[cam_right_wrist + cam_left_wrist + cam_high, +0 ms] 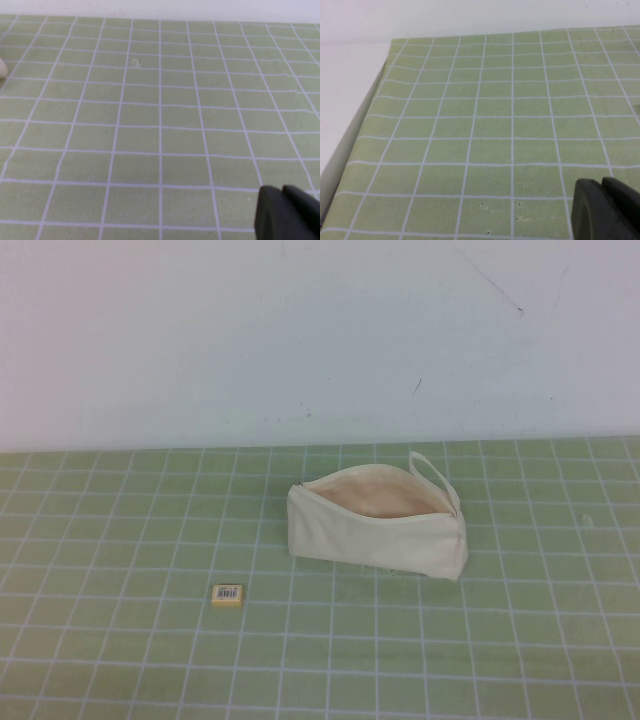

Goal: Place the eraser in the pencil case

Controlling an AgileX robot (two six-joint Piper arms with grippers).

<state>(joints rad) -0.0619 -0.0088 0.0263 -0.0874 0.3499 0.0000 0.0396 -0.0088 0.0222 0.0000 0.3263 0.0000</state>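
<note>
The eraser [227, 594], a tiny yellow block with a white label, lies flat on the green grid mat, left of and nearer than the pencil case. The pencil case [378, 523] is a cream fabric pouch lying unzipped, its tan lining showing, with a loop strap [430, 469] at its far right end. Neither arm shows in the high view. My left gripper [601, 187] is shut and empty above bare mat. My right gripper [281, 192] is shut and empty above bare mat; a sliver of cream fabric [2, 67] shows at that view's edge.
The green grid mat [120, 540] covers the table up to a white wall [300, 330] at the back. In the left wrist view the mat's edge [365, 115] borders a white surface.
</note>
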